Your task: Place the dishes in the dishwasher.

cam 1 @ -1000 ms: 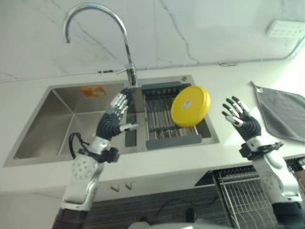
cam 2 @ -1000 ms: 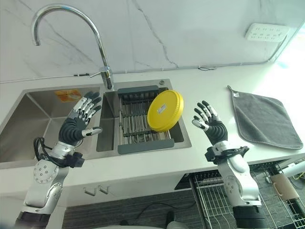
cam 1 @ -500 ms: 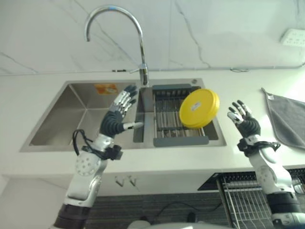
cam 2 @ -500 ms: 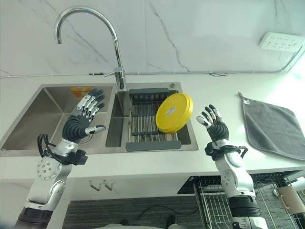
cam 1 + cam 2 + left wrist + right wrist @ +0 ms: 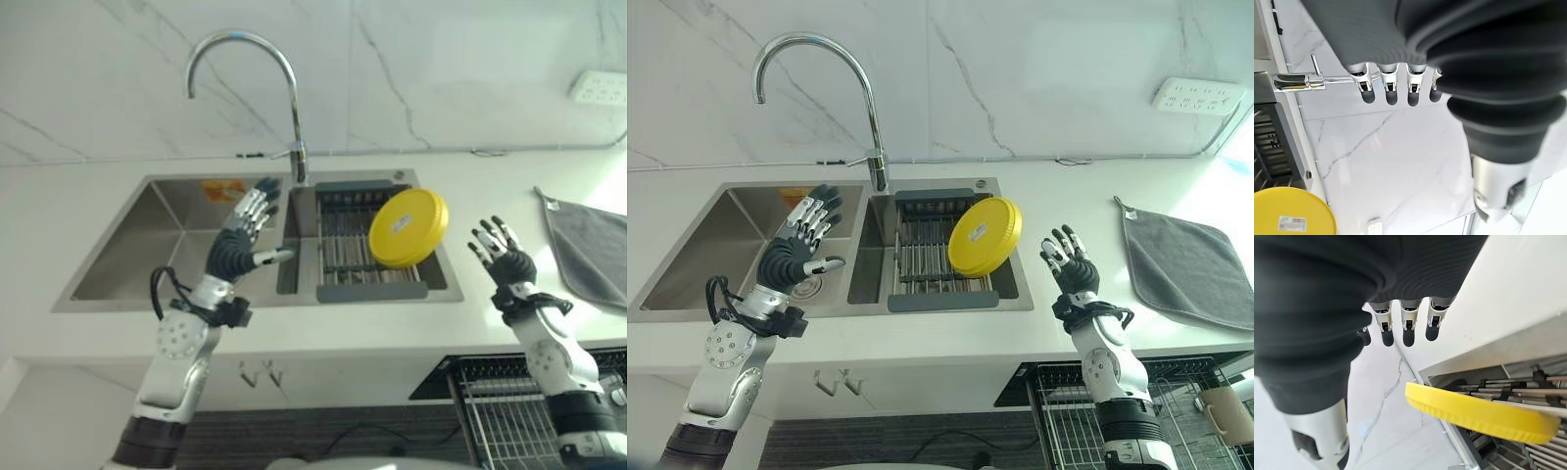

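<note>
in the left eye view you have a double steel sink (image 5: 147, 245) set into a pale smooth counter (image 5: 323, 328) across the middle of the frame. its right basin carries a ribbed drying rack (image 5: 345, 245) with a grey frame, and the round yellow plate (image 5: 408, 227) leans tilted at the rack's right end. the left robot hand (image 5: 238, 245) hovers left of center over the divider, fingers straight and spread, holding nothing. the right robot hand (image 5: 503, 262) is raised at right over bare counter, fingers spread, empty, apart from the plate.

in the right eye view a curved chrome faucet (image 5: 828, 88) arches at upper left, a grey cloth (image 5: 1190, 266) lies flat at the right edge, and a wire dishwasher rack (image 5: 1087, 401) shows at lower right below the counter edge.

in the left wrist view the fingers (image 5: 1388, 83) point straight at the marble wall (image 5: 1391, 161).

in the right wrist view straight fingers (image 5: 1406, 325) sit above the plate's smooth rim.
</note>
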Controlling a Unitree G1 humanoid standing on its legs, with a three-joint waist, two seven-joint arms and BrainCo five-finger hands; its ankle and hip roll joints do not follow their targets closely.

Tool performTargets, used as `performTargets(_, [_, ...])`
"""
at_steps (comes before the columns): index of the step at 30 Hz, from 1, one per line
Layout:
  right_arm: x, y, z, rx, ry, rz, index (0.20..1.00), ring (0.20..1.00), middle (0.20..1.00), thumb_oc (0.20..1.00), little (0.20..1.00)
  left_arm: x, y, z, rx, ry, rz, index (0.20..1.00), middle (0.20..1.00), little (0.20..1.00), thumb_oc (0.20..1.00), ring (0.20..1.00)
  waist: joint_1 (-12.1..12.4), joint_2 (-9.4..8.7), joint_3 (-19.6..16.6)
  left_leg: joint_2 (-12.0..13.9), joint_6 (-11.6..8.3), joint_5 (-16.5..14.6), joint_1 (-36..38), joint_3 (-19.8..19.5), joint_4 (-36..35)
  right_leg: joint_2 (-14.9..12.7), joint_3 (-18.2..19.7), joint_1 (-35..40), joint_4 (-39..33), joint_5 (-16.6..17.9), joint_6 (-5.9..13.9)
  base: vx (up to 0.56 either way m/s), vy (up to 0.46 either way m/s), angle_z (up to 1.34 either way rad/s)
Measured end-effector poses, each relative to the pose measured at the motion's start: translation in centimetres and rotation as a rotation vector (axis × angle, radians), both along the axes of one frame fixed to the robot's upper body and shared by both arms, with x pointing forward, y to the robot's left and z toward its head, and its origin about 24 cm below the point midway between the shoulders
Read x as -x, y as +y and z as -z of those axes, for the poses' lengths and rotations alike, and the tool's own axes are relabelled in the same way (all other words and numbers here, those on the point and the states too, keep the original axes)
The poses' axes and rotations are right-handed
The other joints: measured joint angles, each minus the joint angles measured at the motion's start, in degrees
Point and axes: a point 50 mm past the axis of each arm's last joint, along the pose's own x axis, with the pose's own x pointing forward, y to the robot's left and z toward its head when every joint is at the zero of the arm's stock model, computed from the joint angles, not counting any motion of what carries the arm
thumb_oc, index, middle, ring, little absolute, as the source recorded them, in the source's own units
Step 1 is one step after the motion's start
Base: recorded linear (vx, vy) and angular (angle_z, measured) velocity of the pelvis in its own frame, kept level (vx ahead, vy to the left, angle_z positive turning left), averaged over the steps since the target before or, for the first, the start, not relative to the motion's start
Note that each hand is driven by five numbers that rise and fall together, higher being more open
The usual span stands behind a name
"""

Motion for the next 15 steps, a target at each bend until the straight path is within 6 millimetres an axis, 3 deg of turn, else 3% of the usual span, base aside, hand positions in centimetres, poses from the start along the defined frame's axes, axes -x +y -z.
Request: performTargets(15, [-0.86,0.1,0.71,-0.169,0.06,-0.014,1.0,1.0,1.0,1.0,1.0,-0.22,0.56,0.54,-0.024,0.033,-0.016,1.0,1.0,1.0,1.0,1.0,1.1,-0.06,0.0,0.0,-0.04,0.1,0.0,-0.2,0.0,0.0,-0.3,0.2,0.0,0.0,-0.06,0.0,0.002,0.0])
